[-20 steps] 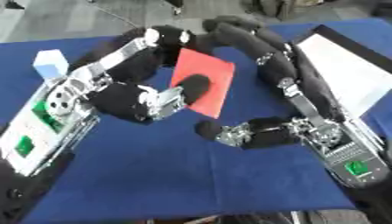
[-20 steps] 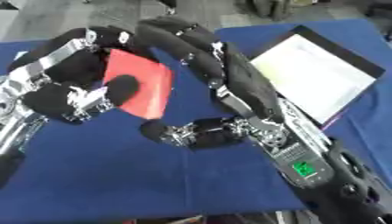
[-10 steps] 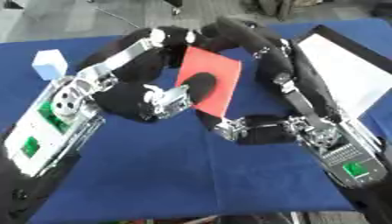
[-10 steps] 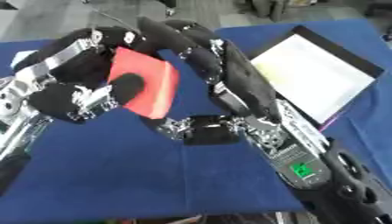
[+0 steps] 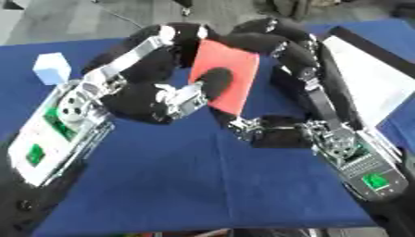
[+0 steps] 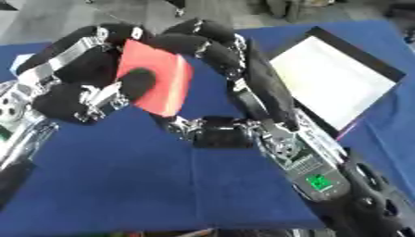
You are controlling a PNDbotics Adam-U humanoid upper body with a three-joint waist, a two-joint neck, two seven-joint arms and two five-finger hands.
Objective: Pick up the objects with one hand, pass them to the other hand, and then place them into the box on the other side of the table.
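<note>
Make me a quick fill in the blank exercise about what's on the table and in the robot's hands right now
The block held between both hands is ___.
The small cube sits on the robot's ___ side.
The tablecloth is ___.
The box lies beside the ___ hand.

Missing words: red; left; blue; right

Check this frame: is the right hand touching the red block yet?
Touching. In the left eye view the right hand curls its fingers over the red block's top edge.

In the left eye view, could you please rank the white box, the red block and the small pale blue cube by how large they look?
1. White box, though the edge crops it.
2. Red block, held up nearer the camera, so it looks bigger than it is.
3. Pale blue cube.
</note>
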